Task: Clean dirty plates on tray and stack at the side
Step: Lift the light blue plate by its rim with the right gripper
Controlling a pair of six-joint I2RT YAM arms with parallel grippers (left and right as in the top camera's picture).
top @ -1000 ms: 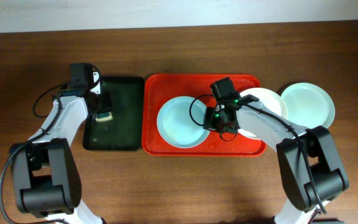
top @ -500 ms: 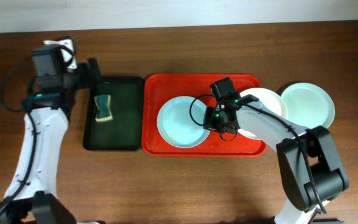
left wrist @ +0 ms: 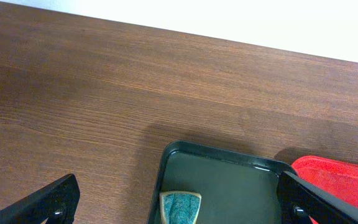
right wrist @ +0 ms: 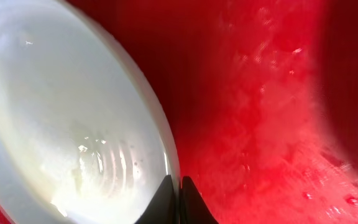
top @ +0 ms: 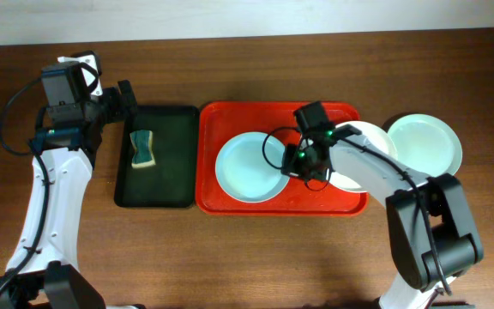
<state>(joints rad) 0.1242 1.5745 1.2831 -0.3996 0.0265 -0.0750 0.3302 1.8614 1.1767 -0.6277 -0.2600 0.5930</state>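
Mint-blue plate (top: pixel 247 167): on red tray (top: pixel 230 113), rim pinched in right hand (top: pixel 302 163). Left hand (top: pixel 123 96): released, sponge (top: pixel 144 148) near, ahead of it. Grasp the sponge squarely; pin the plate flat while you wipe.

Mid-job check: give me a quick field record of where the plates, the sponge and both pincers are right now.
left pincer: open, empty, over the far end of the black tray
right pincer: closed on the right rim of the mint plate on tray
mint plate on tray: left half of the red tray
white plate: right end of the red tray, partly under the right arm
second mint plate: on the table, right of the red tray
sponge: lying in the black tray
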